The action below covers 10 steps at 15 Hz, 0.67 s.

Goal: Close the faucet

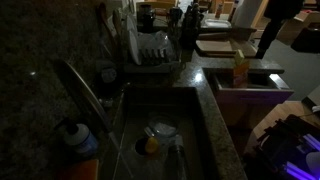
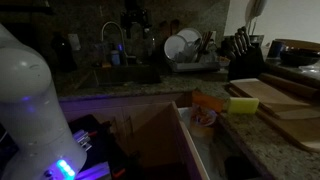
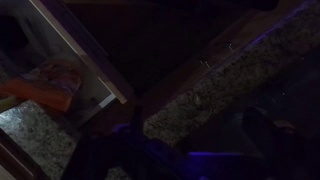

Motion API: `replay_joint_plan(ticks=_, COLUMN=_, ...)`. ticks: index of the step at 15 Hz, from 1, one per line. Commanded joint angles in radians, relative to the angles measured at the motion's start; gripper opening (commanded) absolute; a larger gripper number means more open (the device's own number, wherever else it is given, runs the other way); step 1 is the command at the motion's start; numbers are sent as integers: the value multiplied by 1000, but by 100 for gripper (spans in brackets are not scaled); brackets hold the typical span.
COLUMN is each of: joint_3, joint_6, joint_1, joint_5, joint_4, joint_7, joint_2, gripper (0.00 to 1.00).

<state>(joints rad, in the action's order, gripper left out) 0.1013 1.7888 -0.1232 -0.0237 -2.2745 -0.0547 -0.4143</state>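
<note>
The faucet (image 1: 82,88) is a long arched silver-grey spout that reaches over the dark sink (image 1: 195,120). It also shows far back in an exterior view (image 2: 111,35). A thin pale line drops from the spout's tip into the basin. My white arm (image 2: 30,90) fills the left of an exterior view, far from the faucet. The wrist view is very dark. It looks down on the granite counter (image 3: 215,85) and an open drawer (image 3: 85,60). The jaws cannot be made out there, and nothing shows between them.
A blue-labelled bottle (image 1: 75,135) stands beside the faucet. A wire dish rack (image 1: 150,52) (image 2: 190,50) sits behind the sink. An open drawer (image 2: 200,130) holds an orange item (image 2: 205,112). A knife block (image 2: 245,50) and cutting boards (image 2: 280,100) are on the counter.
</note>
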Motion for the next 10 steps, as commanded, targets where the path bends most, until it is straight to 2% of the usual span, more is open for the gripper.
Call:
replay_joint_plan(ticks=1, joint_3=1, joint_6=-3, joint_1=1, joint_5=0, joint_4=2, joint_7=0, joint_2=1, gripper=100)
replay_joint_plan(ticks=7, joint_3=2, joint_6=21, joint_1=15, joint_5=-18, joint_4=-3, joint_7=27, joint_2=14, gripper=100)
replay_joint_plan(ticks=10, joint_3=-33, joint_6=112, joint_1=-13, joint_5=90, joint_4=-80, joint_7=-43, joint_2=121, gripper=100)
